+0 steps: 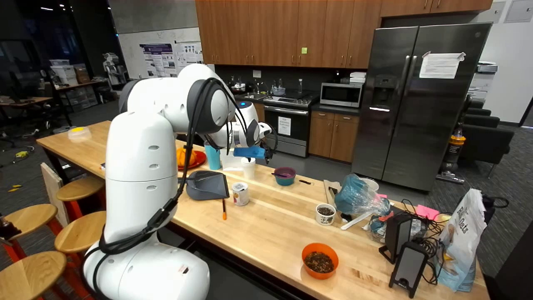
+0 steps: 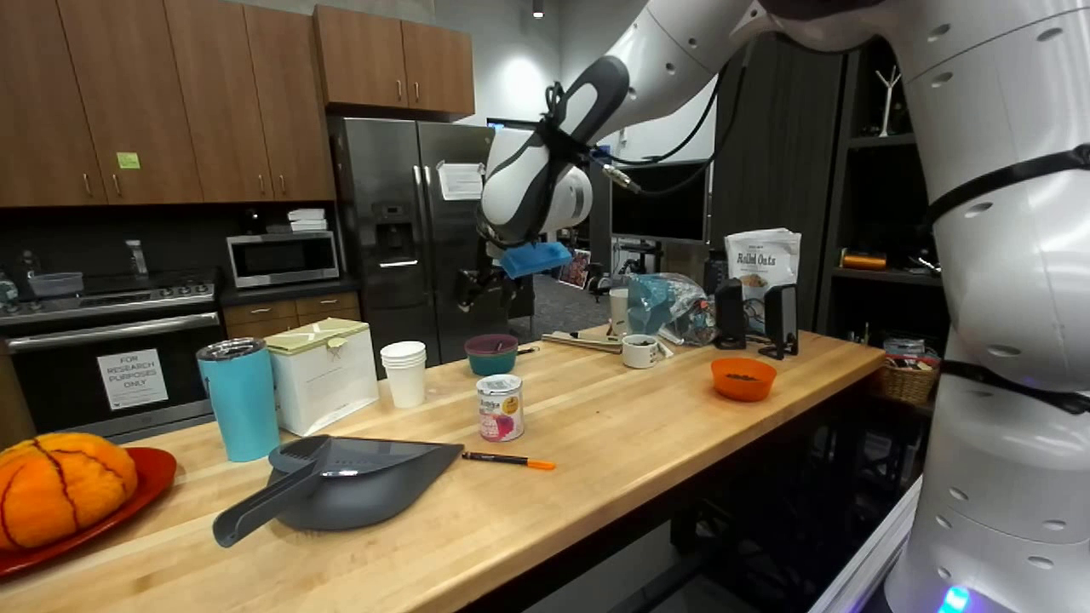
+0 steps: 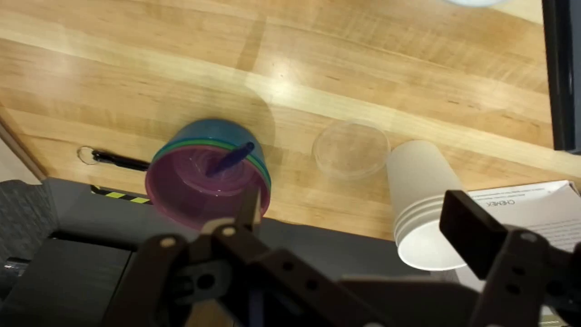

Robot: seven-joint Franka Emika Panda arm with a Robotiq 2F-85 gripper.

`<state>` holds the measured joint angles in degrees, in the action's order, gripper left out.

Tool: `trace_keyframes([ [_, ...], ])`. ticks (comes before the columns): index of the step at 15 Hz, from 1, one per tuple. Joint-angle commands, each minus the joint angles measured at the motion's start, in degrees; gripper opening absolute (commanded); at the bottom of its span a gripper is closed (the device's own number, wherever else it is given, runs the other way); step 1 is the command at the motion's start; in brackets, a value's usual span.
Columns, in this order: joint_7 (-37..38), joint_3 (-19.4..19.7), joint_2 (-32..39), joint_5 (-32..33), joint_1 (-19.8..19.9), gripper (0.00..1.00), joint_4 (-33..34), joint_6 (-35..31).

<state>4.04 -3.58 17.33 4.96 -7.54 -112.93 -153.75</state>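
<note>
Two dark fingers of the end effector (image 3: 357, 215) are spread wide, with nothing in their grasp, held in the air over a long wooden counter (image 2: 613, 434). A white robot arm (image 1: 139, 150) carries them, with a flat blue piece (image 2: 535, 259) at its wrist.

Nearest to the fingers, below and apart from them, are two stacks. To one side stand nested bowls (image 3: 181, 190), purple inside and teal outside. To the other side are white paper cups (image 3: 420, 179), upright, one inside another. Between these stacks a round clear lid (image 3: 352, 150) lies flat on the wood, just beside the cups. A dark purple stick (image 3: 231, 158) leans in the top bowl; from here I can't tell whether it is a pen or a spoon handle.

Past the cups come a white box (image 2: 328, 387) and a tall blue tumbler (image 2: 238, 404). Nearer the robot's base, a can (image 2: 500, 409) with a pink label stands upright. A marker (image 2: 502, 460) with an orange end lies near it, reaching almost to a grey dustpan (image 2: 366, 498). An orange pumpkin (image 2: 68, 485) sits on a red plate (image 2: 159, 472).

Toward the far end, an orange bowl (image 2: 742, 390) and a white cup (image 2: 637, 356) both hold dark bits, near black speakers (image 2: 782, 319) and a bag of rolled oats (image 2: 760, 255).
</note>
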Motion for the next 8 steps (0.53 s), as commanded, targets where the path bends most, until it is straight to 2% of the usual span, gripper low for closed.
trace_keyframes([
  [1,-7.5,-2.9,6.7,-4.8,2.5,1.00,8.4,2.9],
  [3,-11.3,-3.8,9.1,-5.0,3.0,1.00,12.6,8.3],
  [4,-15.5,-5.4,10.1,-6.0,4.1,1.00,15.0,12.8],
  [8,-21.4,-4.7,11.3,-3.7,3.4,1.00,22.3,31.0],
])
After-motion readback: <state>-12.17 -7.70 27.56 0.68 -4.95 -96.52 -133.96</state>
